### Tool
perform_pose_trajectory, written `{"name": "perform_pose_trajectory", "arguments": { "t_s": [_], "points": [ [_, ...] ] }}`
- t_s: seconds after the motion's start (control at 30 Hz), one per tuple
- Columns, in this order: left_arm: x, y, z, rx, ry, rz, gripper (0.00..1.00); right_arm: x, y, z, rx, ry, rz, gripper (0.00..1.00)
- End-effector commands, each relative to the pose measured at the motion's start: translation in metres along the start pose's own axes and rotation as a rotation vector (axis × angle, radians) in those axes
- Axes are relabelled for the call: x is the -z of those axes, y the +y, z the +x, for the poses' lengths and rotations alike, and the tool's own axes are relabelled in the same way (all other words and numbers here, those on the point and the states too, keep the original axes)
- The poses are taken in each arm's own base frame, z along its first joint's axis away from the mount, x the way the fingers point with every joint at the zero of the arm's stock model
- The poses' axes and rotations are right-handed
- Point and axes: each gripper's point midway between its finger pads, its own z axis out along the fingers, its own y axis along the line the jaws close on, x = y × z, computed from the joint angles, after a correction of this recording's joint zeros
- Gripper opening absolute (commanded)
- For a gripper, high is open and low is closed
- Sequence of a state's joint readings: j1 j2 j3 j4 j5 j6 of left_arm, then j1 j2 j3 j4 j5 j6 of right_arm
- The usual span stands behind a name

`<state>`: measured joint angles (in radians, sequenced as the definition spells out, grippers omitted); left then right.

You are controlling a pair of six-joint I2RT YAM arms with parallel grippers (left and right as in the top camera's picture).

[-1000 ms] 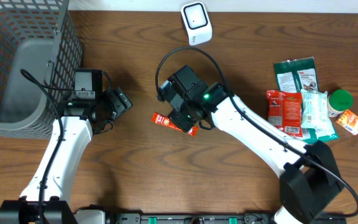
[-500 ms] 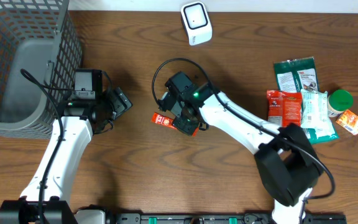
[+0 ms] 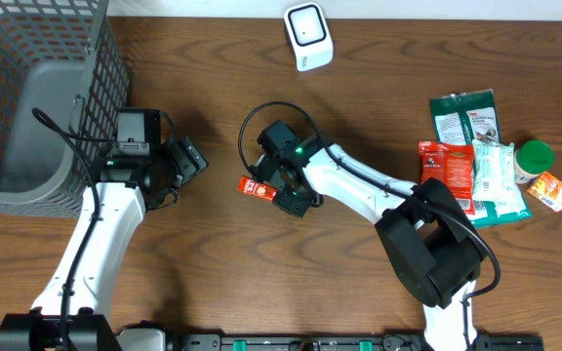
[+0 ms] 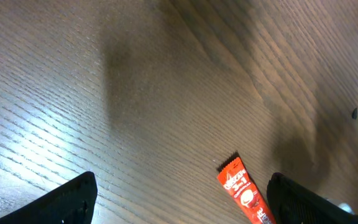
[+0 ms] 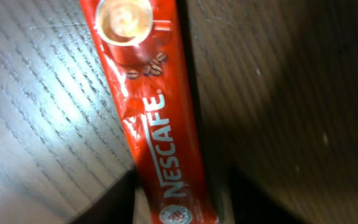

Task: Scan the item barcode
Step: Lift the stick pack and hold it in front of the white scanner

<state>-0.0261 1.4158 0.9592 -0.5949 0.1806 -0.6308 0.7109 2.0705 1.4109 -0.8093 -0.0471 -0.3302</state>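
Observation:
A red Nescafe sachet (image 3: 257, 186) lies flat on the wooden table, left of centre. My right gripper (image 3: 286, 190) is down over its right end. In the right wrist view the sachet (image 5: 154, 112) runs between the two fingers of the right gripper (image 5: 182, 205). The left finger sits against its edge, while the right side is lost in dark shadow. My left gripper (image 3: 191, 161) hovers open to the sachet's left. In its wrist view the sachet's end (image 4: 244, 194) lies between the wide-spread fingers of the left gripper (image 4: 179, 205). A white barcode scanner (image 3: 307, 36) stands at the back.
A grey wire basket (image 3: 27, 97) fills the back left corner. At the right lie several packets, among them a red one (image 3: 447, 174) and a green-lidded pot (image 3: 533, 156). A black cable loops above the right wrist.
The right arm has shifted left along the sachet and settled lower over it, its jaws widening and then narrowing. The left arm has not moved.

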Motion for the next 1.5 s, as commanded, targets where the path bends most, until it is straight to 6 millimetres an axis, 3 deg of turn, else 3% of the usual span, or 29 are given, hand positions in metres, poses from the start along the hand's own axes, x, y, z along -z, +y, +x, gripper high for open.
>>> {"name": "perform_pose_trajectory", "arguments": {
  "t_s": [0.0, 0.03, 0.13, 0.23, 0.43, 0.63, 0.73, 0.97, 1.1, 1.23, 1.47],
  "points": [
    [0.002, 0.002, -0.005, 0.005, -0.014, -0.006, 0.88, -0.017, 0.003, 0.010, -0.008, 0.047, -0.027, 0.22],
    [0.002, 0.002, -0.005, 0.005, -0.014, -0.006, 0.88, -0.017, 0.003, 0.010, -0.020, 0.047, -0.026, 0.11],
    [0.002, 0.002, -0.005, 0.005, -0.014, -0.006, 0.88, -0.012, 0.002, 0.008, -0.060, 0.036, -0.021, 0.01],
    [0.002, 0.002, -0.005, 0.005, -0.014, -0.006, 0.88, 0.002, 0.000, 0.002, -0.078, -0.001, -0.009, 0.01],
    [0.002, 0.002, -0.005, 0.005, -0.014, -0.006, 0.88, 0.052, -0.010, -0.015, -0.171, -0.134, 0.035, 0.01],
    [0.002, 0.002, -0.005, 0.005, -0.014, -0.006, 0.88, 0.097, -0.026, -0.012, -0.306, -0.191, 0.075, 0.01],
    [0.002, 0.002, -0.005, 0.005, -0.014, -0.006, 0.88, 0.136, -0.051, -0.013, -0.484, -0.216, 0.147, 0.01],
    [0.002, 0.002, -0.005, 0.005, -0.015, -0.006, 0.88, 0.245, -0.082, -0.022, -0.590, -0.321, 0.161, 0.01],
    [0.002, 0.002, -0.005, 0.005, -0.014, -0.006, 0.88, 0.287, -0.095, -0.016, -0.678, -0.336, 0.153, 0.01],
    [0.002, 0.002, -0.005, 0.005, -0.014, -0.006, 0.88, 0.295, -0.115, -0.017, -0.724, -0.327, 0.154, 0.01],
    [0.002, 0.002, -0.005, 0.005, -0.014, -0.006, 0.88, 0.226, -0.168, -0.037, -0.786, -0.258, 0.154, 0.01]
  ]
}}
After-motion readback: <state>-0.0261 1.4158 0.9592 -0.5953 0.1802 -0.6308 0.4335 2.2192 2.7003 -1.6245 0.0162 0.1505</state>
